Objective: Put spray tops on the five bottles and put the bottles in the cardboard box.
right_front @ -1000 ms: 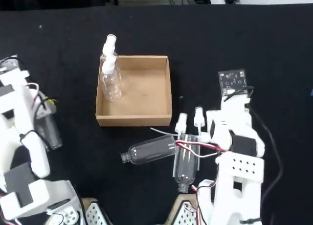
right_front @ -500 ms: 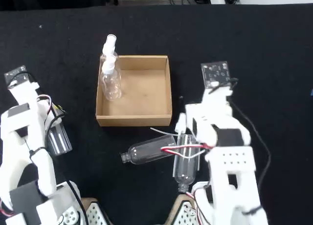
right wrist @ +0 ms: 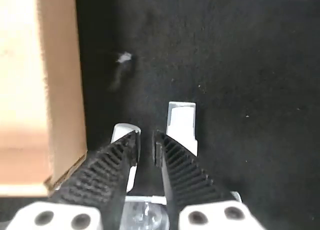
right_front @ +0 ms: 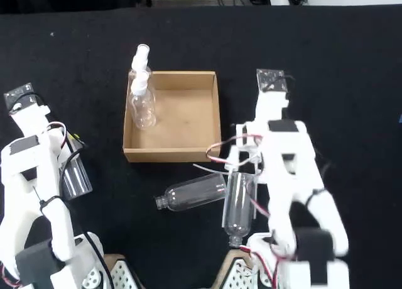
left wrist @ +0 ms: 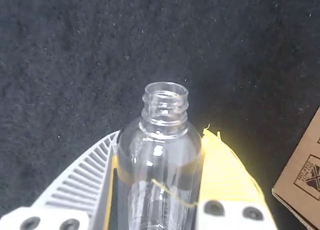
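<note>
A black cloth-covered bench [right_front: 339, 63] carries an open brown cardboard box [right_front: 173, 154] at its middle, with two spray-topped clear bottles [right_front: 142, 103] inside and two uncapped clear plastic bottles [right_front: 191, 193] lying nearer the front edge. The left gripper [left wrist: 162, 132] clamps another open-necked bottle [left wrist: 165, 155]. The right gripper [right wrist: 146, 136], jaws barely apart and empty, hangs over two white spray tops [right wrist: 182, 122] beside the box.

Black fabric-covered table [right_front: 352, 56] under even light

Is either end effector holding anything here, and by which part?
Left end effector grips the uncapped bottle by its body. Right end effector holds nothing, above two spray tops.
</note>
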Controlling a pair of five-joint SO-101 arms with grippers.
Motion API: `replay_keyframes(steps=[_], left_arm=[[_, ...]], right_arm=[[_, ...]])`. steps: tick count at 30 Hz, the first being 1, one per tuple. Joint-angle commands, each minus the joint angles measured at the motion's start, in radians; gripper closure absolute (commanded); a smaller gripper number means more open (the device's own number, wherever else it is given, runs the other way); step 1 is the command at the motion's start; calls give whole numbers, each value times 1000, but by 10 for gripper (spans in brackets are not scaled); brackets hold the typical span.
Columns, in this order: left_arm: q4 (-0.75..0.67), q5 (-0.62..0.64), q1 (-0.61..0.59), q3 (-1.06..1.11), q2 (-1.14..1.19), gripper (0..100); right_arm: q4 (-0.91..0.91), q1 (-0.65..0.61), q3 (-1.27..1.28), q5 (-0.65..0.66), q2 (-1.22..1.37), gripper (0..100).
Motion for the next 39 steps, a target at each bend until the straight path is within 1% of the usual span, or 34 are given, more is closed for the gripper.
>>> replay_keyframes(steps=[1, 3, 5, 7, 12, 15, 17, 20, 22, 25, 26, 27, 30, 33, 39], left_arm=[[-11, 8, 15, -4, -44, 940], [-11, 8, 15, -4, -44, 940], [-11, 8, 15, -4, -44, 940], [-11, 8, 15, -4, -44, 940], [-8, 8, 15, -4, -44, 940], [-5, 8, 15, -4, -44, 940], [-5, 8, 13, -2, -44, 940], [-5, 8, 13, -2, -44, 940], [-3, 8, 12, -2, -44, 940], [-3, 8, 10, -2, -44, 940], [-3, 8, 10, -2, -44, 940], [-3, 8, 12, -2, -44, 940], [-3, 8, 13, -2, -44, 940], [-3, 8, 13, -2, -44, 940], [-3, 8, 15, -4, -46, 939]], right_arm=[[54, 41, -128, -3, 65, 923], [87, 43, -157, -3, 90, 859], [95, 38, -160, 28, 94, 803], [95, 35, -159, 52, 97, 779], [94, 38, -140, 60, 120, 816], [94, 35, -133, 63, 176, 818], [94, 40, -140, 95, 214, 821], [98, 43, -154, 109, 252, 824], [97, 43, -154, 110, 260, 869], [95, 61, -156, 110, 255, 992], [95, 74, -156, 110, 248, 984], [95, 89, -156, 110, 232, 973], [101, 133, -156, 107, 165, 988], [117, 149, -150, 107, 67, 987], [259, 143, -268, 107, -150, 984]])
